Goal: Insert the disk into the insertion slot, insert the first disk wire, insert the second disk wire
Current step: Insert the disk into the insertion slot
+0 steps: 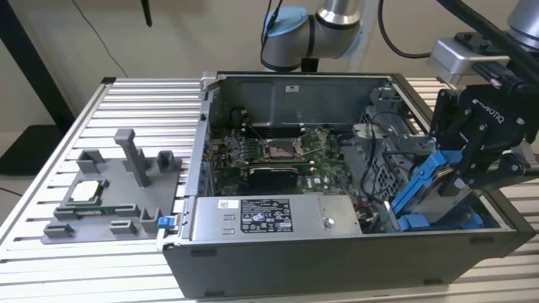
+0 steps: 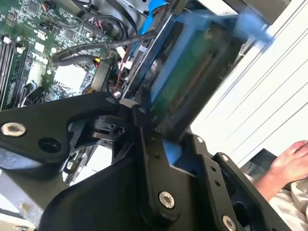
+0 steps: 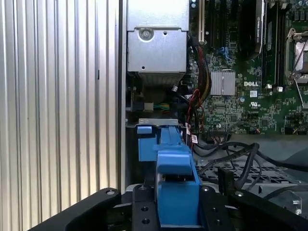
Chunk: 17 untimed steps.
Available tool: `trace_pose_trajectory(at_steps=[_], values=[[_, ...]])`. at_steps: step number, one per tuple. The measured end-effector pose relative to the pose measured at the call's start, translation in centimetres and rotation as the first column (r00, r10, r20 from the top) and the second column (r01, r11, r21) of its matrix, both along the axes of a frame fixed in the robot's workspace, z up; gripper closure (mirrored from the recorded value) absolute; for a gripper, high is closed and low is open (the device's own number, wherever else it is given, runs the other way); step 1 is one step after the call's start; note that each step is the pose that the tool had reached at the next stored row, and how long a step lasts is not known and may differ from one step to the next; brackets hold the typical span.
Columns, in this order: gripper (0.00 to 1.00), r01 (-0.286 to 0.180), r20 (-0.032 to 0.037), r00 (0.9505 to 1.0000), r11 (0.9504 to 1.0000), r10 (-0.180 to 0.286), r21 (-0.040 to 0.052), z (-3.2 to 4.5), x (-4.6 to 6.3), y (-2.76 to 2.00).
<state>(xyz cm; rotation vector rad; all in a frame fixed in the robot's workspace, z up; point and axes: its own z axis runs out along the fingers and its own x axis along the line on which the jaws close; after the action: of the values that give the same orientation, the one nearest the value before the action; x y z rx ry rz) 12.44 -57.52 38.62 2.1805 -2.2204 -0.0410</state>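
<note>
- Exterior view: the hand point(image 1: 461, 182) is clenched on the disk point(image 1: 423, 180). The disk hangs tilted, edge-down, over the insertion slot point(image 1: 414, 221) at the corner of the open case point(image 1: 337, 265) on the exterior view's right. Its lower end meets the blue rails, and I judge it not yet seated. The case lies on the slatted counter point(image 1: 143, 113). A grey metal box point(image 1: 269, 218) sits just beside the slot, and a grey plastic fixture point(image 1: 110, 189) stands well apart.
- Second wrist view: the disk point(image 2: 192, 77) likely handles as a stiff, fairly heavy, knock-sensitive block. It is best gripped by the carrier's plastic edges. Black cables point(image 2: 96, 53) run close to the bay, and a person's hand point(image 2: 291, 161) rests outside the case.
- First wrist view: the disk point(image 3: 175, 183) lines up with the insertion slot point(image 3: 147, 139). Black cables point(image 3: 231, 154) and red wires point(image 3: 195, 101) crowd one side and could snag.
</note>
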Motion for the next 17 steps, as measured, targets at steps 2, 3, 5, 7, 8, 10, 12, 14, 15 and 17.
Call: trace_pose_trajectory(at_steps=[2,3,5,7,8,10,12,14,15,17], values=[[1.0,0.0,0.0,1.0,1.0,0.0,0.0002,0.01,0.0,0.0],[1.0,0.0,0.0,1.0,1.0,0.0,0.0002,0.13,0.0,0.0],[1.0,0.0,0.0,1.0,1.0,0.0,0.0004,0.32,0.0,0.0],[1.0,0.0,0.0,1.0,1.0,0.0,0.0004,0.32,0.0,0.0],[1.0,0.0,0.0,1.0,1.0,0.0,0.0002,0.33,0.0,0.01],[1.0,0.0,0.0002,1.0,1.0,0.0,0.0001,0.34,0.0,0.06],[1.0,0.0,0.0002,1.0,1.0,0.0,0.0001,0.32,0.0,0.07],[1.0,0.001,0.0003,1.0,1.0,-0.001,0.0004,0.3,0.0,0.1],[1.0,0.002,0.0003,1.0,1.0,-0.002,0.0005,0.3,0.0,0.13],[1.0,0.004,0.0003,1.0,1.0,-0.004,0.0009,0.29,0.0,0.16]])
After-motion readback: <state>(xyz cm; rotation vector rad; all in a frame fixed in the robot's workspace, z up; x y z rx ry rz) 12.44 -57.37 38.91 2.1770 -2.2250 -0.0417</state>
